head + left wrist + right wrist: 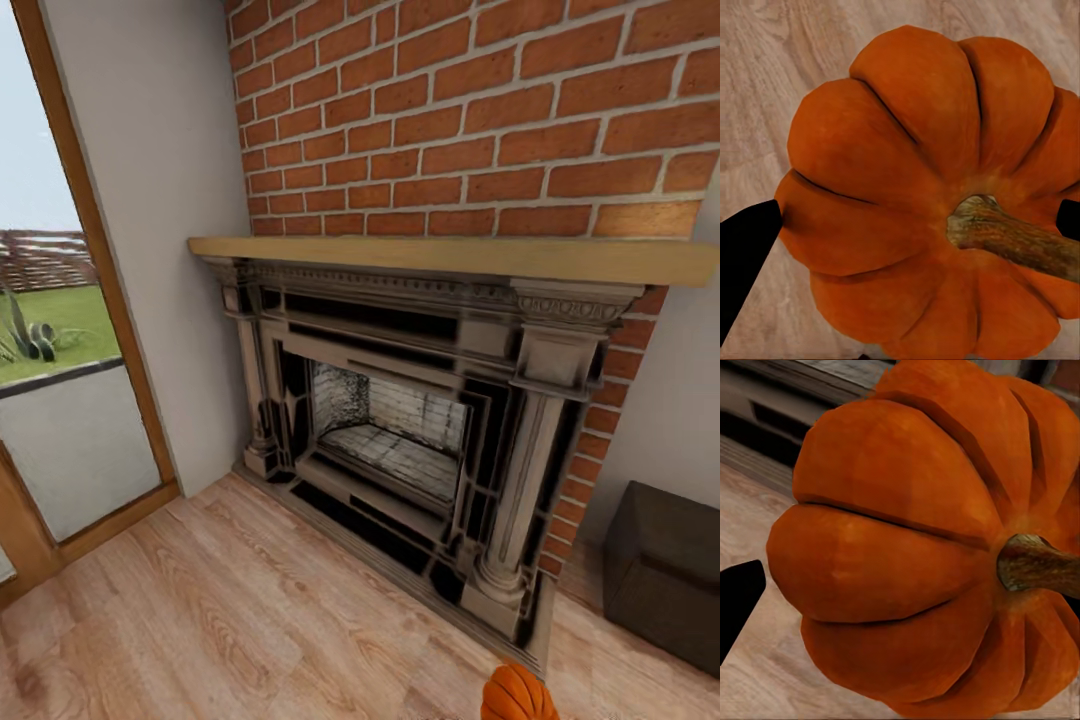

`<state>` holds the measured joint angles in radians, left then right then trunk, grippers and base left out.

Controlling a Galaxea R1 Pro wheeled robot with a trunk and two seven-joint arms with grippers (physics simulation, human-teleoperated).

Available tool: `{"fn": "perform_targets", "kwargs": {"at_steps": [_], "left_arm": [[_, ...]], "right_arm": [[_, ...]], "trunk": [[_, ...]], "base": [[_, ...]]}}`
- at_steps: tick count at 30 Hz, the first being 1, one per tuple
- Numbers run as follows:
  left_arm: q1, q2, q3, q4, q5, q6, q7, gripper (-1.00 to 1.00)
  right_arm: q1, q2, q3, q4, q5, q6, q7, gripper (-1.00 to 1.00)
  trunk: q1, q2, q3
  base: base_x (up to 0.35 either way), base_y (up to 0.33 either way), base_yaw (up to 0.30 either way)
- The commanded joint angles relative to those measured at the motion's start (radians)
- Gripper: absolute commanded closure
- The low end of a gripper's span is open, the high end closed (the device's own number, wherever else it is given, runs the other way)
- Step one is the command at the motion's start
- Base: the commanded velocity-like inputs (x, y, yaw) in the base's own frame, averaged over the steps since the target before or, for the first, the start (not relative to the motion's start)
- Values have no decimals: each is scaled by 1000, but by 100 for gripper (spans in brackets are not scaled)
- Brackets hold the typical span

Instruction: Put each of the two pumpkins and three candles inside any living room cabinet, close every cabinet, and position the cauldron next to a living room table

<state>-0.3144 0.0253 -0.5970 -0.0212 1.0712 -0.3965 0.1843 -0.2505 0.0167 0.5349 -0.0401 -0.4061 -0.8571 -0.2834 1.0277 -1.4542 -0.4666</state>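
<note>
**Both grippers on pumpkins at the fireplace**

Left gripper (915, 217): fingers either side of a pumpkin (922, 195), touching it, gripped above plank floor (765, 60). Right gripper (907, 585): one finger beside a second pumpkin (907, 547); grip uncertain. Head view: brick fireplace (400, 420), glass door (60, 300), orange pumpkin top (518, 695) at bottom edge.

A big red brick wall (480, 110) stands ahead. A wooden shelf (450, 257) runs across it. Under the shelf sits a dark fireplace (400, 420). A glass door (60, 380) shows green grass (55, 325) outside.
</note>
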Motion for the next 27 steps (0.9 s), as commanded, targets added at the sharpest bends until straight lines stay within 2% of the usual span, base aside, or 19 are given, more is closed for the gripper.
{"fn": "perform_targets", "kwargs": {"at_steps": [1,2,3,6,10,19,22,27], "left_arm": [[23,-1,-17,-3,-6,-40,7,100],[46,-1,-22,-3,-7,-82,7,100],[77,-2,-44,-3,-7,-140,6,100],[106,-2,-81,-3,-7,-196,6,100],[113,-4,-92,-3,-7,-209,6,100],[113,-4,-92,-3,-7,-202,5,100],[113,-4,-92,-3,-7,-202,6,100],[113,-5,-93,-3,-7,-201,6,100]], "right_arm": [[-1,2,14,19,0,-32,-3,100],[-1,3,15,30,1,-52,-3,100],[-1,7,15,40,1,-69,0,100],[-1,18,16,48,2,-87,2,100],[-1,22,16,51,2,-90,2,100],[-1,21,10,47,0,-59,-3,100],[-1,21,10,45,0,-25,-2,100],[-1,22,10,43,-1,-12,-3,100]], "trunk": [[-4,7,3],[-8,14,6],[-12,21,9],[-23,42,18],[-39,70,31],[-39,70,31],[-39,70,31],[-39,70,31]], "base": [[0,0,-296],[0,0,-296],[0,0,-296],[0,0,-296],[0,0,-296],[-8,-5,-296],[-183,-107,-296],[-236,-219,-296]]}}
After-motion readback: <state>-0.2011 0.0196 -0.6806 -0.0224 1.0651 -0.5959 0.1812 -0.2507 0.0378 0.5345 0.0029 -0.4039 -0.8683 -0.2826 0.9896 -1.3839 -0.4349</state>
